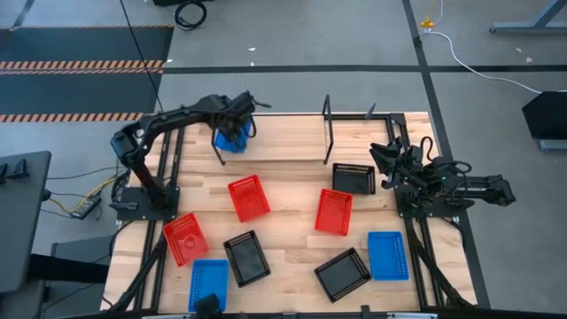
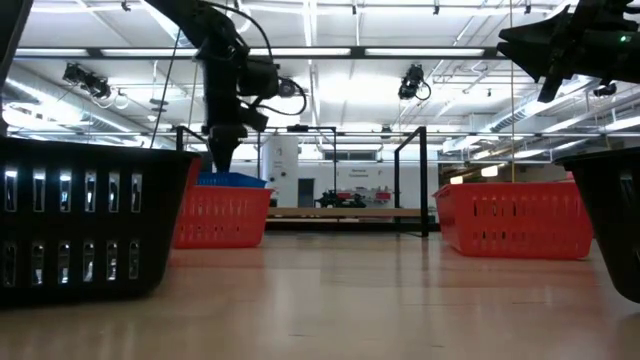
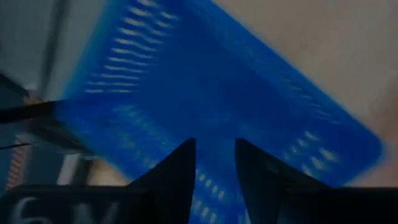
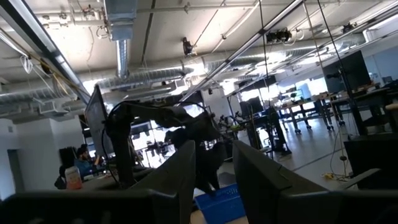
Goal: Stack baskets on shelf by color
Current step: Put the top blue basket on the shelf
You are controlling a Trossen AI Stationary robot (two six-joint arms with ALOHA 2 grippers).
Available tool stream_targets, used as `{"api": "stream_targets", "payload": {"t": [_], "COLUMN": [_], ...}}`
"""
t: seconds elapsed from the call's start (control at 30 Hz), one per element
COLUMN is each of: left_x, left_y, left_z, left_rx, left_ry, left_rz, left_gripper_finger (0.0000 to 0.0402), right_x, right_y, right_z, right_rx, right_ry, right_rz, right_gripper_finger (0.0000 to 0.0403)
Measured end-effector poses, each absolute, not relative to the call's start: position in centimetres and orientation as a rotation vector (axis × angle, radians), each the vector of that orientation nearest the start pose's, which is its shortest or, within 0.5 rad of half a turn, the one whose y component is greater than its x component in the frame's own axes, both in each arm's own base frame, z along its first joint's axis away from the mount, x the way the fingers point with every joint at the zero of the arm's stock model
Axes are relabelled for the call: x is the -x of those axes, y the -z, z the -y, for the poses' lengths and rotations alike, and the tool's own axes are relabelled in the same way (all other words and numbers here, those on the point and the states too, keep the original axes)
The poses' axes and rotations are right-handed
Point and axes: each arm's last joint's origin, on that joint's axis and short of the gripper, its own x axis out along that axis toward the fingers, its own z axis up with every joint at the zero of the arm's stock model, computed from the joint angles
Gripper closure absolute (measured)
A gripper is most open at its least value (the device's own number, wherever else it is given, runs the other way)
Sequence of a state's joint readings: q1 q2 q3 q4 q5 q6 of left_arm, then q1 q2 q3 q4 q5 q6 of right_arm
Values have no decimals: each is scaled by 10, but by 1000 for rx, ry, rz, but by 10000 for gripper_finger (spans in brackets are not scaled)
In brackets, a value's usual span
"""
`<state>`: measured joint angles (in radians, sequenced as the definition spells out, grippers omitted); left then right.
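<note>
Blue perforated plastic fills the left wrist view: a small shallow rectangular blue basket (image 3: 211, 81) lies right in front of the left gripper (image 3: 214, 165), whose two dark fingers stand a narrow way apart with nothing held between them. In the high view this left gripper (image 1: 237, 120) is at the left end of the light wooden shelf board (image 1: 292, 142), beside the left black wire upright (image 1: 218, 146), with the blue basket (image 1: 232, 140) just under it. In the low view the basket's blue rim (image 2: 232, 180) shows behind a red basket (image 2: 222, 215).

The right gripper (image 1: 390, 159) waits raised at the table's right edge, fingers a narrow way apart with nothing between them.

Counted in the high view: three blue baskets, the one under the left gripper, one at the front left (image 1: 208, 283) and one at the right (image 1: 387, 255); three red baskets (image 1: 249, 197), (image 1: 334, 212), (image 1: 185, 238); three black baskets (image 1: 353, 178), (image 1: 246, 258), (image 1: 342, 274). The black one near the right upright (image 1: 370, 113) lies on the table, to the right of the shelf; the rest lie well apart on the slatted wooden table (image 1: 292, 230).
</note>
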<state>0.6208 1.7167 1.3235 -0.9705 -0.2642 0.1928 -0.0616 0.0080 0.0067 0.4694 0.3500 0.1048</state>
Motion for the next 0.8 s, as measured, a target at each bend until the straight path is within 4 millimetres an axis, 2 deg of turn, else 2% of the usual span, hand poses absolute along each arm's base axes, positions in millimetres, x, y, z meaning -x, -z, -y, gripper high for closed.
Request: {"api": "stream_targets", "payload": {"t": [0.43, 0.8], "left_x": [-289, -297], "left_y": [-229, -231], "left_z": [-154, -155], "left_rx": [46, 6], "left_ry": [-410, -445], "left_rz": [-1409, -1346], "left_gripper_finger": [283, 284], "right_x": [-85, -85], "right_y": [-208, -208], "right_z": [15, 15], "right_rx": [-166, -169], "right_ry": [381, 380], "right_rz": [486, 487], "right_gripper_finger": [289, 289]}}
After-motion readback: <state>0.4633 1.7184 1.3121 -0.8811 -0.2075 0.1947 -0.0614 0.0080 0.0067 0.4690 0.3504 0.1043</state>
